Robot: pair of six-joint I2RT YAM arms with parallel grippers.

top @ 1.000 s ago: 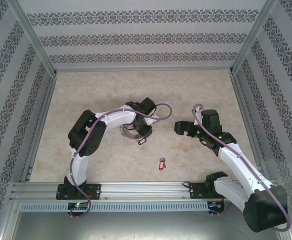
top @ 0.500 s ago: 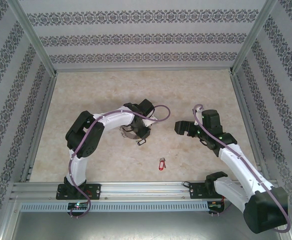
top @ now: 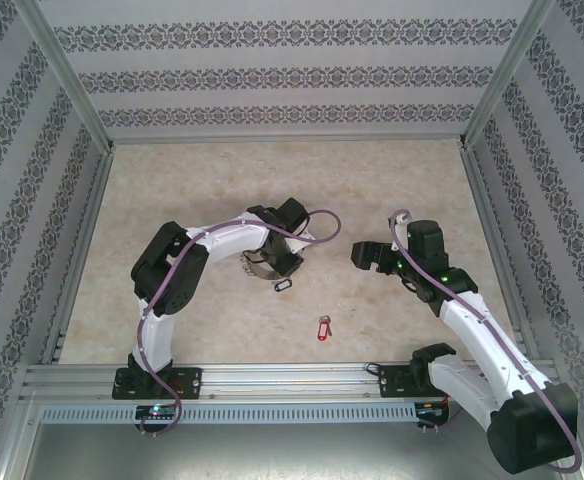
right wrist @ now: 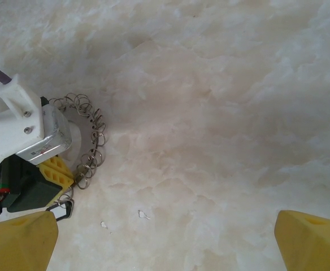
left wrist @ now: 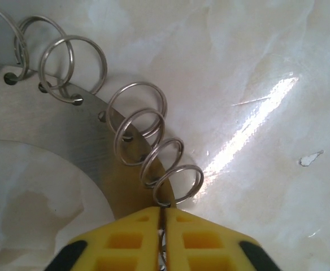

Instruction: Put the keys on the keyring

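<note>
Worktop (top: 172, 180): pale marbled surface carrying every item.
Right gripper (right wrist: 165, 243): jaws spread wide, holding nothing, well apart from the ring, which lies ahead and to its left.
Left gripper (left wrist: 164, 217): yellow fingers closed to a thin slit, pinching the rim of the keyring.
Keyring (left wrist: 69, 130): flat grey metal ring lying on the worktop, small wire loops along its outer edge.
Keys (top: 322, 329): small red tag, loose on the worktop, apart from both grippers and nearer the arm bases.
</note>
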